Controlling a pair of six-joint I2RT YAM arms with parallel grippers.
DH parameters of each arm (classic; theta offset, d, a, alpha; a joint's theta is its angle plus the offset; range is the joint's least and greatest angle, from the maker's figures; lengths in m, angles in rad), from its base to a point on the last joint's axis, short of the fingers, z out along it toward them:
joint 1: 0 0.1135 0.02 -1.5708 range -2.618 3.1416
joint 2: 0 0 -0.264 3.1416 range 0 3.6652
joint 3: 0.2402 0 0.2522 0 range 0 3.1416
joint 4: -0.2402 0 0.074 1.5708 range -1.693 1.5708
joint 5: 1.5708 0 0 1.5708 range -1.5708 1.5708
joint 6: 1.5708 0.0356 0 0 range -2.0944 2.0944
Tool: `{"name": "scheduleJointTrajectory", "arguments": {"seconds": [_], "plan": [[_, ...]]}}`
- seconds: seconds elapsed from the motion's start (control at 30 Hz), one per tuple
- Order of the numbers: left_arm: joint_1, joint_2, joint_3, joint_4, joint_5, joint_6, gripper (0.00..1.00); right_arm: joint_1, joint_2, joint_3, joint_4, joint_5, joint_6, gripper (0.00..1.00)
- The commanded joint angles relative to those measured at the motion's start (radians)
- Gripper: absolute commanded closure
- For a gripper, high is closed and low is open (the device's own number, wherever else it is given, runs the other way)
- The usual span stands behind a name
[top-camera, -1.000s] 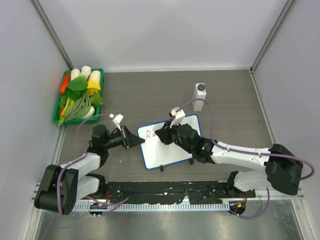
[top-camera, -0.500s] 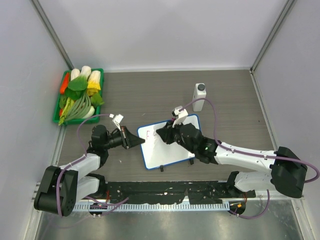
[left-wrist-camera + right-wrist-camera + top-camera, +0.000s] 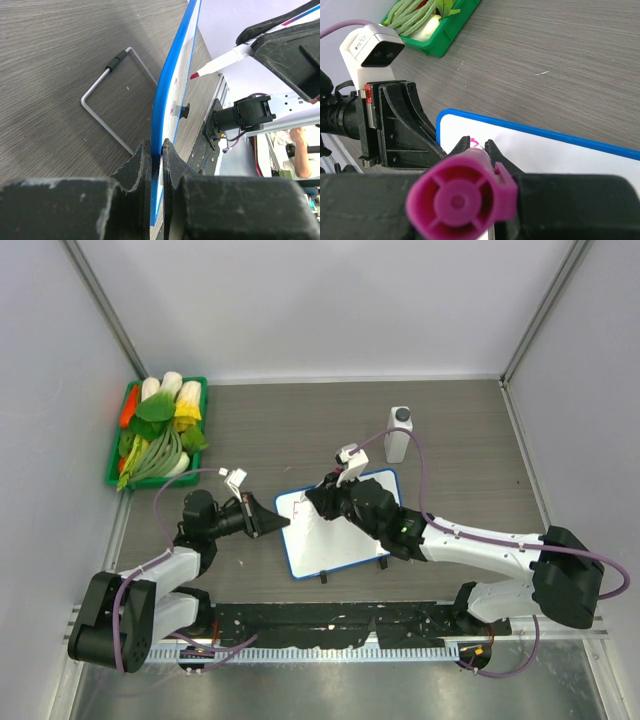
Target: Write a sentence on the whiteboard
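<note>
I am looking down at a grey wood-grain worktop [image 3: 300, 430] with pale walls on three sides. Two white-and-black arms reach in from the near edge and meet over its middle.

The whiteboard [image 3: 330, 540], white with a thin blue rim and rounded corners, sits at the centre of the worktop in front of the arm bases, turned slightly askew. From the left wrist camera it seems propped at a slant rather than lying flat, though I cannot be sure from this angle.

The left gripper [image 3: 156, 150] has its jaws clamped together on the blue rim at the board's left edge. The right gripper [image 3: 477, 145] is over the board's far left corner, its jaws closed tight around a marker.

A green tray [image 3: 447, 44] heaped with vegetables stands at the far left of the worktop, well apart from the board. A white bottle [image 3: 398, 435] with a grey cap stands upright just beyond the board's far right corner.

The marker [image 3: 220, 62] has a white barrel and a pink tip, which hovers just off the board face. A bent wire loop [image 3: 107, 95] with a black sleeve lies on the worktop behind the board.

Of the sentence [image 3: 475, 143], I see only a small pink stroke near the board's far left corner, too small to read.
</note>
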Motion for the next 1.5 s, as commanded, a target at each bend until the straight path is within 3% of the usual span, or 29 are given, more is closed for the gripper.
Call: {"name": "scheduleJointTrajectory", "arguments": {"seconds": [0.0,0.97,1.47], "plan": [[0.003,-0.015,-0.011,0.001,-0.031,0.039,1.0,-0.002,0.021,0.057,0.037,0.017,-0.015,0.99],[0.001,-0.013,-0.008,-0.002,-0.031,0.041,1.0,-0.002,0.038,0.02,-0.009,0.069,-0.021,0.99],[0.001,-0.013,-0.008,-0.005,-0.031,0.041,1.0,-0.001,-0.081,-0.035,-0.001,0.088,-0.007,0.99]]}}
